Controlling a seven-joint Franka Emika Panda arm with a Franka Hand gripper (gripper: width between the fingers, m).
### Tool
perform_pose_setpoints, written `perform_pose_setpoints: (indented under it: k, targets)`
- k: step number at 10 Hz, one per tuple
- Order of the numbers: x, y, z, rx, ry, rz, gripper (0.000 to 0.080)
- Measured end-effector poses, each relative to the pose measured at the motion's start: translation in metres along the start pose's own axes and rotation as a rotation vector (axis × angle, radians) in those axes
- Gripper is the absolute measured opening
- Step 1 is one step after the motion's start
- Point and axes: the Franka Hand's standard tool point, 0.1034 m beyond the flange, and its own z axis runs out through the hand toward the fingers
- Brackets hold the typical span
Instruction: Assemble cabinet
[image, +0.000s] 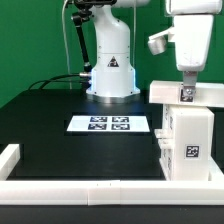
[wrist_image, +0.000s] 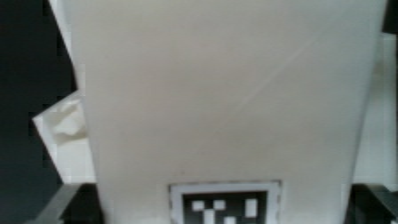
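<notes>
The cabinet (image: 188, 140) is a large white boxy shell with black-and-white tags, standing at the exterior view's right. A flat white cabinet part (image: 165, 93) lies across its top and carries a tag of its own. My gripper (image: 186, 90) comes straight down onto that part from above. In the wrist view the white part (wrist_image: 214, 100) fills most of the picture, with its tag (wrist_image: 226, 205) between my fingers (wrist_image: 68, 205). The jaws stand against both of its sides, so my gripper (wrist_image: 222, 212) looks shut on it.
The marker board (image: 108, 124) lies flat on the black table in front of the robot base (image: 112, 70). White border rails run along the front edge (image: 80, 187) and the left corner (image: 10, 158). Cables (image: 50, 82) trail behind at the left.
</notes>
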Motion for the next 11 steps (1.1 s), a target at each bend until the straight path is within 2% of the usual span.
perform_pose_setpoints:
  k: [5, 11]
  targets:
    - [0.0015, -0.0014, 0.0002, 0.003, 0.000, 0.537, 0.0560]
    - [0.0019, -0.0015, 0.0003, 0.003, 0.000, 0.907, 0.0560]
